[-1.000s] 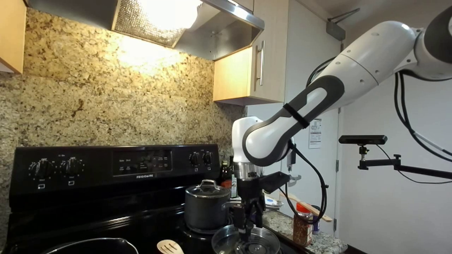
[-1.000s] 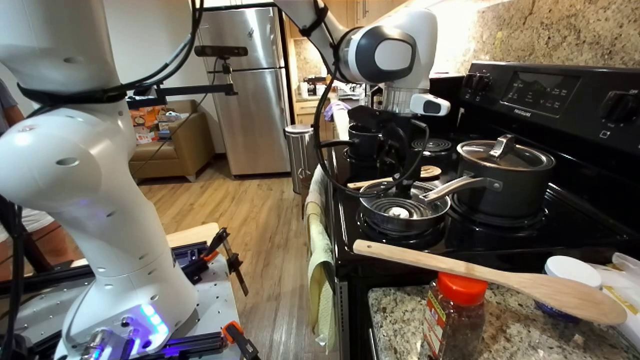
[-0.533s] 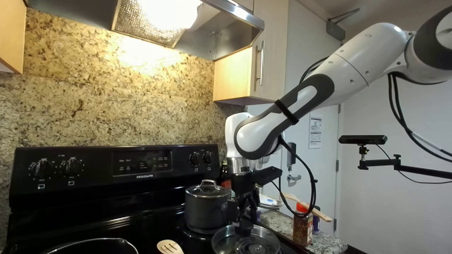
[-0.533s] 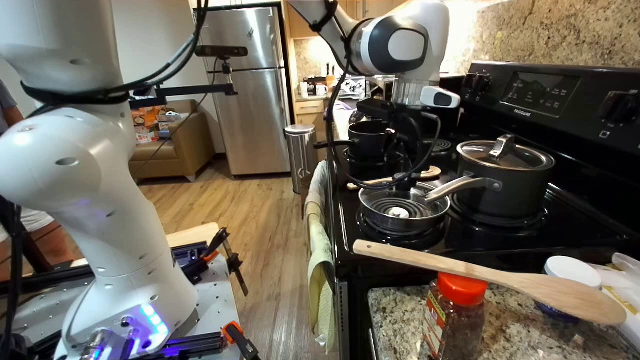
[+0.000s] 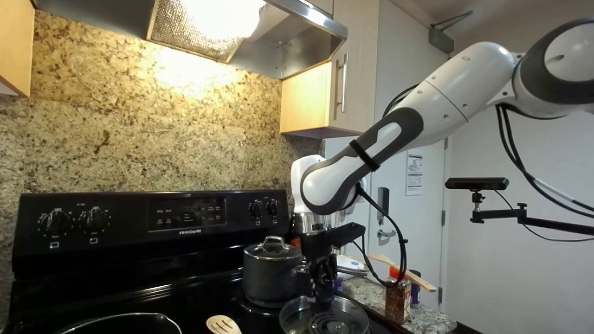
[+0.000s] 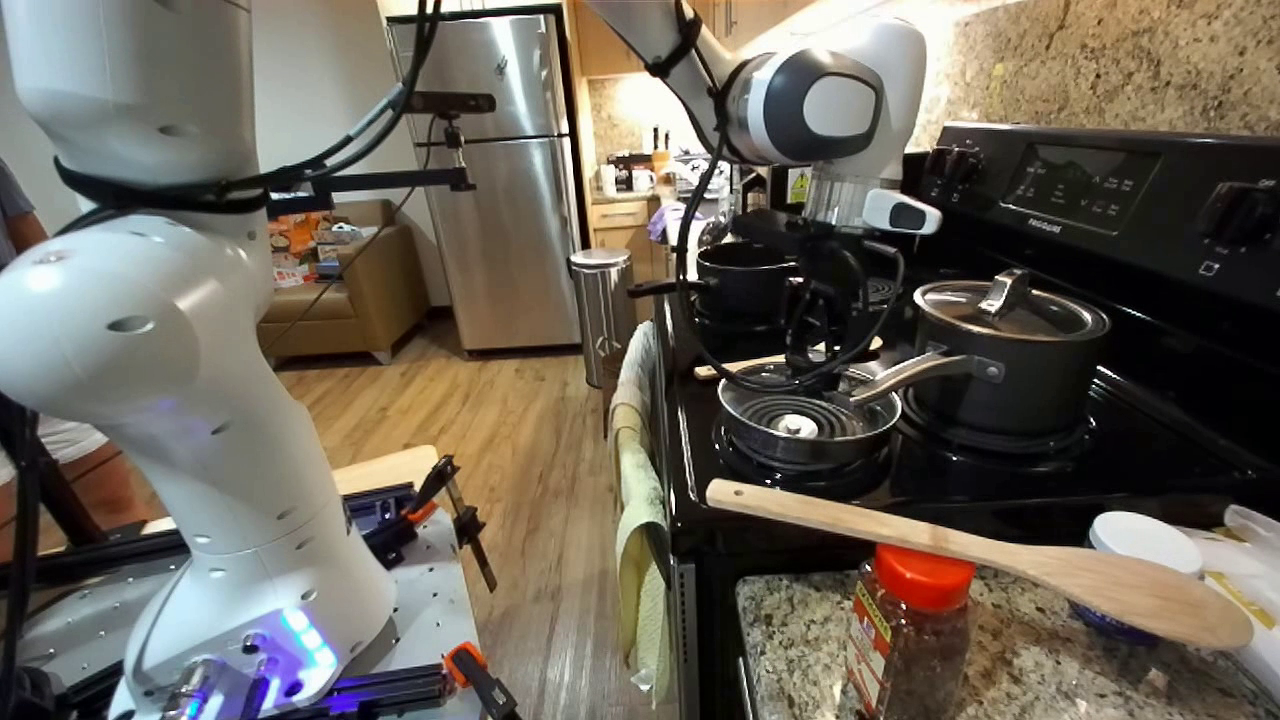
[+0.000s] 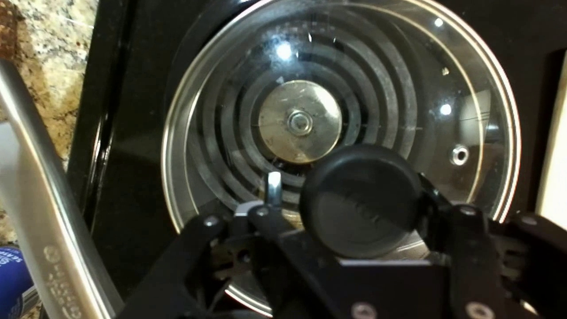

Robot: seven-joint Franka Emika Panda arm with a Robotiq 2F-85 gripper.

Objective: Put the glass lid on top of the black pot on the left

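My black hand [image 7: 351,188] straddles the black knob [image 7: 361,201] ungripped, parted just wider; the round clear-glass lid [image 7: 345,124] lies over a stove burner, the black pot [image 6: 738,285] at eleven o'clock in an exterior view.

The glass lid [image 7: 345,106] is displaying clear, glossy glass, reflecting bright spots within a polished metal rim; its knob [image 7: 361,201] is showing a matt, plastic-like black surface. The gripper [image 7: 352,199] is presenting matt black links with shiny metal pins. The saucepan [image 6: 1015,408] is combining a matt grey body with a smooth metal handle [image 6: 920,374], whereas the black pot [image 5: 130,319] is glinting along its rim. The glossy stovetop [image 5: 190,297] is gleaming; the backsplash [image 5: 139,148] is exhibiting speckled stone. The wooden spoon [image 6: 960,545] is revealing smooth, low-sheen wood. The spice jar [image 6: 925,645] is carrying a plastic cap [image 6: 925,578] and a printed label [image 6: 868,645]. The towel [image 6: 640,560] is showing rough-textured cloth; the refrigerator [image 6: 515,240] is bearing brushed-looking steel.
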